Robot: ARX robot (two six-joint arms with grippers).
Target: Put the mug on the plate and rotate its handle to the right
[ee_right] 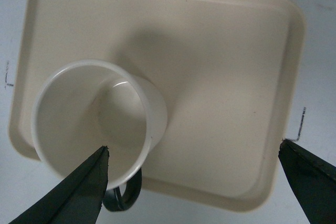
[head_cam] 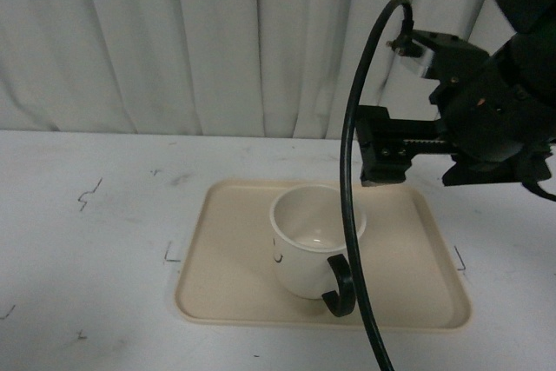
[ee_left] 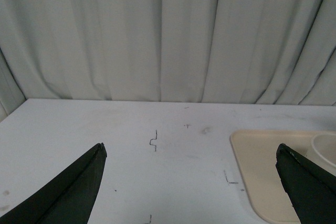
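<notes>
The cream-white mug [head_cam: 308, 245] stands upright on the beige plate [head_cam: 217, 301], a little right of its middle. Its black handle [head_cam: 340, 286] points toward the plate's near edge and slightly right. My right gripper [head_cam: 383, 162] hangs open above the plate's far right part, apart from the mug. In the right wrist view the right gripper [ee_right: 194, 145] looks down on the mug [ee_right: 84, 114], its handle [ee_right: 126, 198] and the plate [ee_right: 220, 77]. My left gripper [ee_left: 190, 148] is open over bare table left of the plate [ee_left: 257, 166]; the mug [ee_left: 326, 148] peeks in at the edge.
A white curtain [head_cam: 217, 41] closes off the back of the white table [head_cam: 87, 241]. Small pen marks [head_cam: 89, 193] dot the tabletop around the plate. A black cable [head_cam: 352, 215] from the right arm hangs in front of the mug in the front view.
</notes>
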